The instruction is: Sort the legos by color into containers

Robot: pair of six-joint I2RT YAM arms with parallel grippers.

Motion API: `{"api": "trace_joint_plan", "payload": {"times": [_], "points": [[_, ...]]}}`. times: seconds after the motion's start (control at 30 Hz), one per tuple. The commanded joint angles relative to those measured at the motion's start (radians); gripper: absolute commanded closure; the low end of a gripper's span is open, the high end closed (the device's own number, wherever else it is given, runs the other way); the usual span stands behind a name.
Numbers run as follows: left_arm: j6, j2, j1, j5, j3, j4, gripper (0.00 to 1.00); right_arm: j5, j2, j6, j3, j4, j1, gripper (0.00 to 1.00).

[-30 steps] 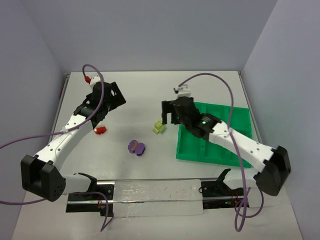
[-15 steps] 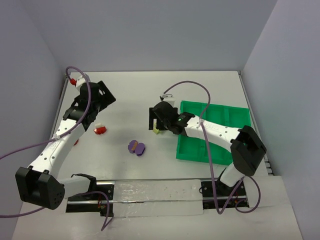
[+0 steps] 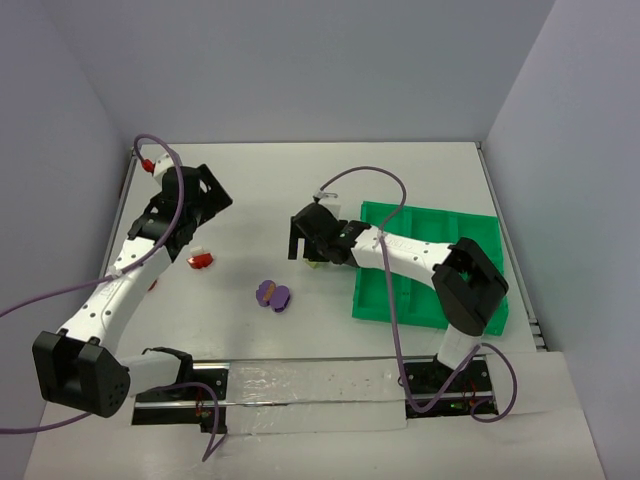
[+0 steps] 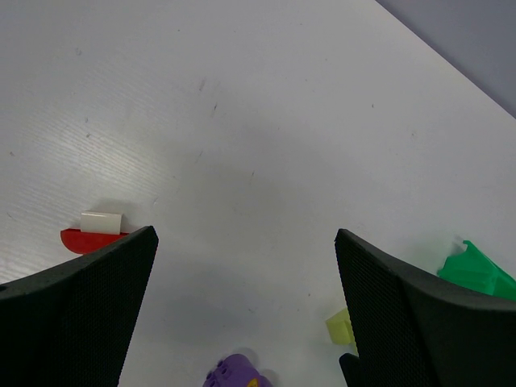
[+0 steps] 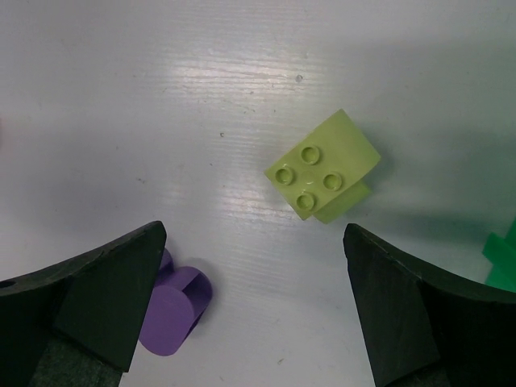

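A red lego (image 3: 201, 261) with a white piece on top lies left of centre, also in the left wrist view (image 4: 95, 236). A purple lego (image 3: 272, 294) (image 5: 173, 310) rests mid-table. The pale yellow-green lego (image 5: 322, 176), studs up, lies just ahead of my right gripper (image 5: 254, 230), which hangs open over it (image 3: 305, 245); from above the gripper mostly hides it. My left gripper (image 3: 195, 225) (image 4: 246, 242) is open and empty above bare table, with the red lego off its left finger. The green tray of containers (image 3: 430, 265) sits at the right.
The right arm stretches across the tray's left part. A cable plug with a red tip (image 3: 150, 163) sits at the left wrist near the back left corner. A small red bit (image 3: 152, 285) shows beside the left forearm. Walls close the table on three sides.
My right gripper has swung left from the tray's edge to above the yellow-green lego. The left gripper shifted a little left and back, then stayed put. No lego has moved.
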Motion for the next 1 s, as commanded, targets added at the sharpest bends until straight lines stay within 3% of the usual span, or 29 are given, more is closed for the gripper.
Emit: {"api": "trace_joint_plan", "payload": {"times": [0.0, 0.57, 0.97], "points": [[0.002, 0.007, 0.006, 0.007, -0.001, 0.023, 0.01, 0.008, 0.042, 0.003, 0.077, 0.015, 0.002, 0.02], [0.049, 0.0, 0.006, 0.015, 0.001, 0.046, 0.01, 0.035, 0.178, -0.129, 0.229, -0.042, 0.011, 0.02], [0.065, 0.003, 0.006, 0.121, -0.005, 0.086, 0.01, 0.066, 0.292, -0.177, 0.36, -0.102, 0.025, 0.03]]}}
